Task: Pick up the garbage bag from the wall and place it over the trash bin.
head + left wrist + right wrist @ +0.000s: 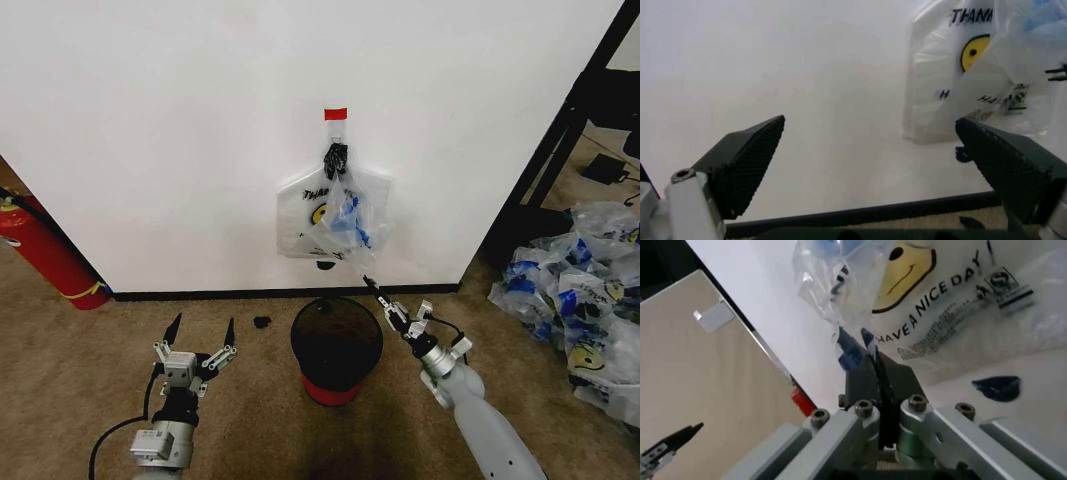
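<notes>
The garbage bag [330,215] hangs on the white wall [180,150] from a small hook [336,130] under a red tape strip [335,114]; its smiley face and print show in the right wrist view [927,295] and the left wrist view [973,75]. My right gripper [368,283] reaches up to the bag's lower edge, fingers pressed together on a blue-patched fold of film [870,352]. The trash bin [300,350], dark with a red base, stands on the carpet right below the bag. My left gripper [200,335] is left of the bin, open and empty, pointing at the wall [870,120].
A red fire extinguisher [45,250] leans at the wall's far left. A big heap of similar bags [585,300] lies on the floor at the right, beside a black frame [560,140]. A small black scrap [263,322] lies near the baseboard.
</notes>
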You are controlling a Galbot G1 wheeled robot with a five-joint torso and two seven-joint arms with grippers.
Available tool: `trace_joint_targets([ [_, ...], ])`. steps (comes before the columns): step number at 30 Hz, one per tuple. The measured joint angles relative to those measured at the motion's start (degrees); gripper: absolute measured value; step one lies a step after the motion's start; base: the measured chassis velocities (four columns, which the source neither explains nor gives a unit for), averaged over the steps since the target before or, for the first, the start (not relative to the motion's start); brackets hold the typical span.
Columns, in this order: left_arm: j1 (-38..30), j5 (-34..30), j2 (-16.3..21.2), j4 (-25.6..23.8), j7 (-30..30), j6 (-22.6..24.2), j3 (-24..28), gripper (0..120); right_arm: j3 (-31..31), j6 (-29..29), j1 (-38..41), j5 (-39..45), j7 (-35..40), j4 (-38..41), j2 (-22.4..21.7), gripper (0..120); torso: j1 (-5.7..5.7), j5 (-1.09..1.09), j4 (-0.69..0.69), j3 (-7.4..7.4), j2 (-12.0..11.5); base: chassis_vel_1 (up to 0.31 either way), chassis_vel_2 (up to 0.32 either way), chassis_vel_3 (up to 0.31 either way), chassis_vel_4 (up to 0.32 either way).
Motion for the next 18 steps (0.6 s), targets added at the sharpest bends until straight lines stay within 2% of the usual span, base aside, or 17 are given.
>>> trace_joint_targets([
  [18, -0.45, -1.17, 0.88, 0.39, 0.05, 0.29, -0.11, 100, 3.27, -0.62, -0.55, -5.47, -5.57, -4.17, 1.51, 0, 0.00, 0.00, 0.00, 0.00, 0.00, 0.000, 0.000, 0.000, 0.000],
])
